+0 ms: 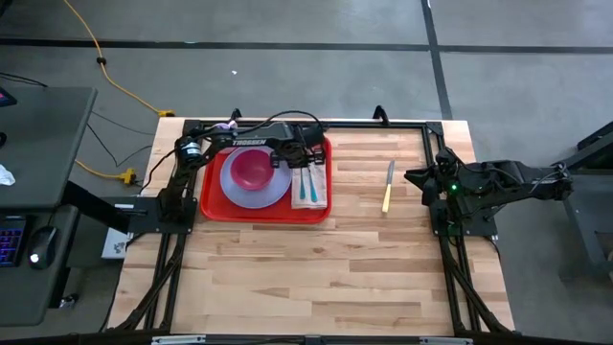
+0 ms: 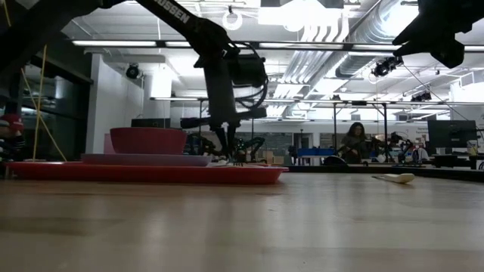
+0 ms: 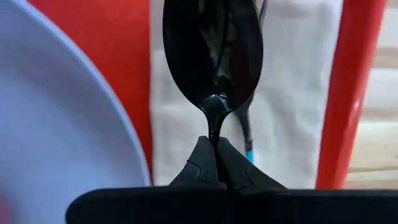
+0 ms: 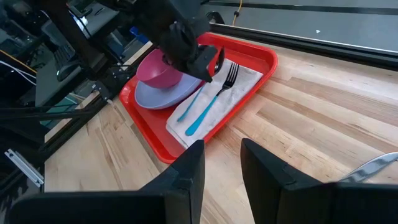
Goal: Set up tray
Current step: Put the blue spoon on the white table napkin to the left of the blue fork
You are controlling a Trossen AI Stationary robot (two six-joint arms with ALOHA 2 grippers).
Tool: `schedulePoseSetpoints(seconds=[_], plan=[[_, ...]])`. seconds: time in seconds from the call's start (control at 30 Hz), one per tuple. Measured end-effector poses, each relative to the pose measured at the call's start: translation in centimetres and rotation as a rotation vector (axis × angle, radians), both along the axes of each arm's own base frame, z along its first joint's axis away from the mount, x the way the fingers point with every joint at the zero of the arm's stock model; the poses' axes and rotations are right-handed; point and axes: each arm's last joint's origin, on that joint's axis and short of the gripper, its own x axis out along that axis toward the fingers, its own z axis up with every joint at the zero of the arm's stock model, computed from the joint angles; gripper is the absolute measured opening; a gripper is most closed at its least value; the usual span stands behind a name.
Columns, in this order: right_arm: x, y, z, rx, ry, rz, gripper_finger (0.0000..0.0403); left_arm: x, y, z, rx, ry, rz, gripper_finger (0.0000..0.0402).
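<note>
Knife (image 1: 388, 186) on table, well apart from tray (image 1: 213, 209).

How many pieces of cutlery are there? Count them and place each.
3. The fork lies on the napkin in the tray; the spoon is pinched in the left end effector over that napkin; the knife lies on the table, right of the tray.

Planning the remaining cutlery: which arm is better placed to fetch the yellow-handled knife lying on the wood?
Probably right: the yellow-handled knife lies off the red plastic tray, nearer the open right gripper. The left gripper holds a spoon over the tray.
</note>
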Motion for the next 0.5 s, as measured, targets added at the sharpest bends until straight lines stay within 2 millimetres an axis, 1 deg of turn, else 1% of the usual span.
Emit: schedulePoseSetpoints(seconds=[0.07,0.2,0.5], plan=[[0.00,0.00,0.00,0.000,0.000,-0.001,0.0082,0.01,-0.03,0.01,-0.001,0.001,-0.002,0.0010],[0.00,-0.01,0.00,-0.003,0.000,-0.004,0.0082,-0.09,-0.08,-0.58,-0.017,0.033,-0.008,0.0010],[-0.01,-0.02,0.00,-0.003,0.000,-0.005,0.0082,0.04,0.24,-0.95,-0.023,0.027,-0.023,0.0010]])
